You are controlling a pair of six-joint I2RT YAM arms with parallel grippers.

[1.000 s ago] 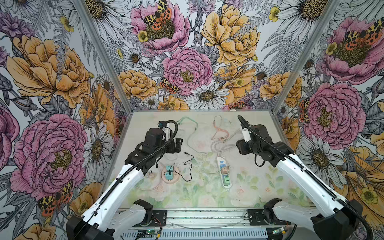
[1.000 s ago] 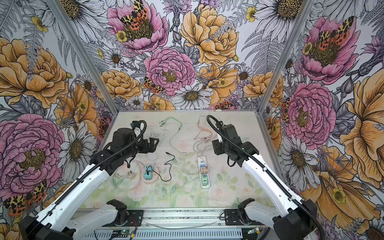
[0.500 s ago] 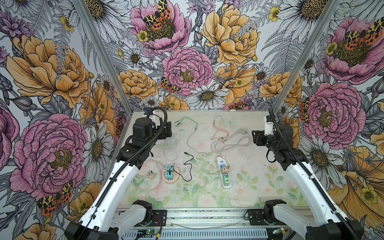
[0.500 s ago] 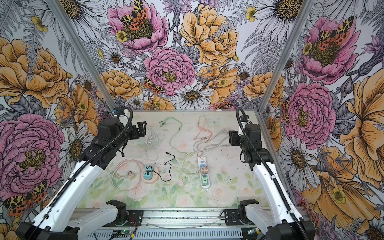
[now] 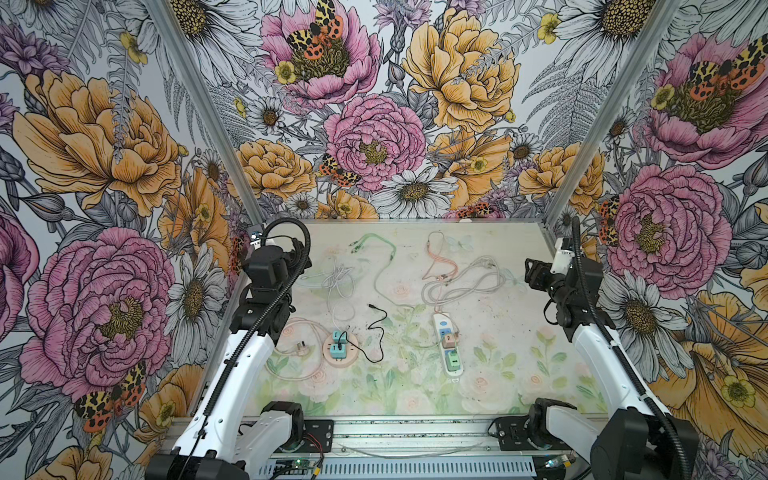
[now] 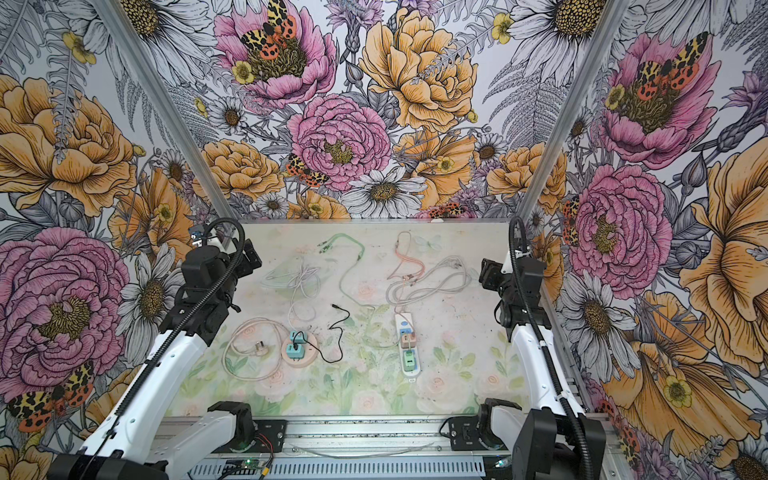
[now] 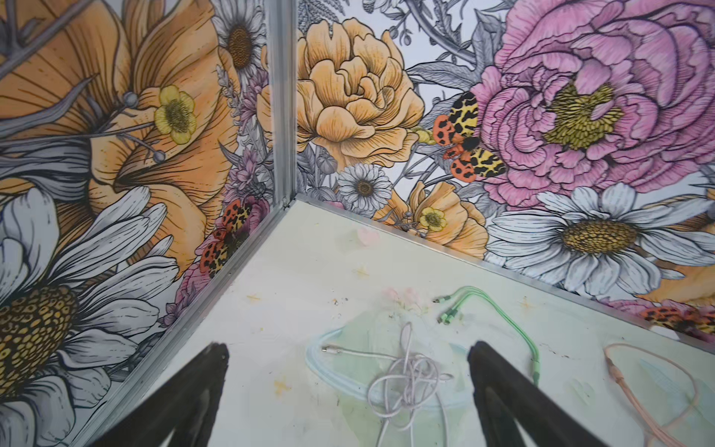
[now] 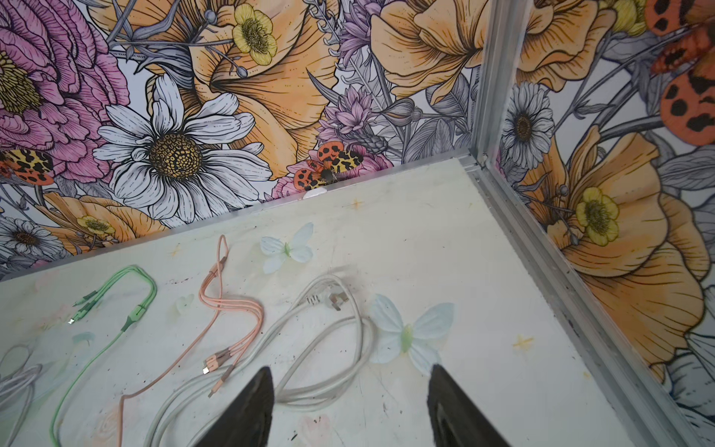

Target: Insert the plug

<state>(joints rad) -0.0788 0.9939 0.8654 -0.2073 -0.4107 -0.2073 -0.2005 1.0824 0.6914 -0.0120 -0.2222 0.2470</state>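
A white power strip (image 5: 444, 330) (image 6: 405, 322) with a pink and a green adapter in it lies right of centre. Its grey-white cord coils behind it and ends in a white plug (image 8: 334, 300) (image 5: 491, 262) lying loose. Left of centre a round pink socket (image 5: 332, 363) (image 6: 291, 360) carries teal adapters, and a black cable (image 5: 376, 328) runs from one of them. My left gripper (image 5: 302, 255) (image 7: 346, 348) hangs open and empty by the left wall. By the right wall my right gripper (image 5: 531, 270) (image 8: 350, 369) is also open and empty, to the right of the cord's coil.
A tangled thin white cable (image 7: 406, 371), a green multi-head cable (image 7: 503, 313) (image 8: 127, 294) and a pink multi-head cable (image 8: 228, 309) lie at the back. A pale cord with a plug (image 5: 300, 348) loops beside the round socket. Aluminium wall rails bound the mat.
Both arms have drawn back from the middle of the mat to the side walls, away from the round socket and the strip. The right jaws stand a little wider.
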